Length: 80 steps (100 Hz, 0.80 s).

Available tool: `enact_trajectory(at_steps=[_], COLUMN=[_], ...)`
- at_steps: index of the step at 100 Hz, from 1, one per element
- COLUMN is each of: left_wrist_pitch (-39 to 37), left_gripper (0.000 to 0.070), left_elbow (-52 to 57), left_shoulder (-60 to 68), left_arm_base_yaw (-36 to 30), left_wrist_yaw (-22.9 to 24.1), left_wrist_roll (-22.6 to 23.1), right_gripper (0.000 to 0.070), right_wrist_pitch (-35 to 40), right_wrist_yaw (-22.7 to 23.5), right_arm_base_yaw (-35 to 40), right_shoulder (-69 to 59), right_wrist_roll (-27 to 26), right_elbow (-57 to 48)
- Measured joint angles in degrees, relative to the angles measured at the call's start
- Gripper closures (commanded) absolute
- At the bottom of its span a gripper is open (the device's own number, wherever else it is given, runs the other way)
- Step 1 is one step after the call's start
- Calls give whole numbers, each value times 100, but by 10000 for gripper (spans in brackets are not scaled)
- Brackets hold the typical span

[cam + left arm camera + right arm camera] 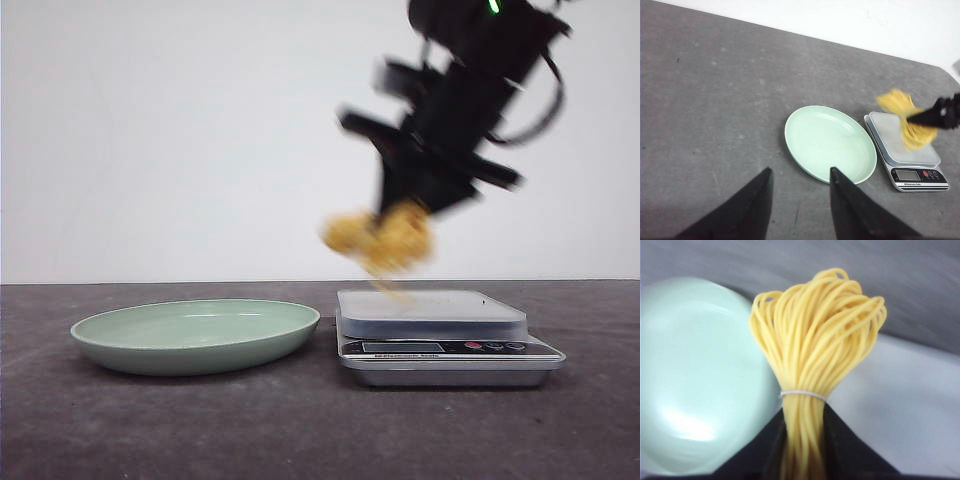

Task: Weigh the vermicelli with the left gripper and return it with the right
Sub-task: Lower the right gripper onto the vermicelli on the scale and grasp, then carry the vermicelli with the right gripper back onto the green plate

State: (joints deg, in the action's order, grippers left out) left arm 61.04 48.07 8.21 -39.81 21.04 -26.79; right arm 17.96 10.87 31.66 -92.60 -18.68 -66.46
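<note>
One bundle of yellow vermicelli (383, 238) (tied by a thin white band) hung in the air above the scale's (445, 335) left edge, clamped between the fingers of the right end effector (405, 215). The single scale stood just right of the one pale green plate (195, 335), a narrow strip of grey desk (300, 430) between them. The left end effector (799, 192) hovered apart from the plate, fingers spread, holding nothing. Open desk lay around both items.
</note>
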Motion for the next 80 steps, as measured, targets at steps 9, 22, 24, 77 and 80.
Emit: enact_trajectory(at_steps=[9,22,24,77,80], left_wrist_pitch=[0,0,-2,0,-2], left_gripper=[505,505,505,505,505], left_elbow=[0,0,0,0,0], left_shoulder=[0,0,0,0,0], left_arm_base_yaw=[0,0,0,0,0], left_wrist_yaw=[0,2,2,2,2], left_wrist_roll=[0,0,0,0,0], right_gripper=[700,700,700,700,691], right_wrist_pitch=[-468,-988,-1032,-1165,-1137], right_wrist_yaw=[533,472,437,-214,-245], right_arm_base_yaw=[243,675,737,1410,1410], right_shoulder=[11,-17,-46,-1899,-1954], right_wrist_roll=[-254,-564,-603,-1182,-1187], right_elbow=[-315,-608,-647,-968,-968])
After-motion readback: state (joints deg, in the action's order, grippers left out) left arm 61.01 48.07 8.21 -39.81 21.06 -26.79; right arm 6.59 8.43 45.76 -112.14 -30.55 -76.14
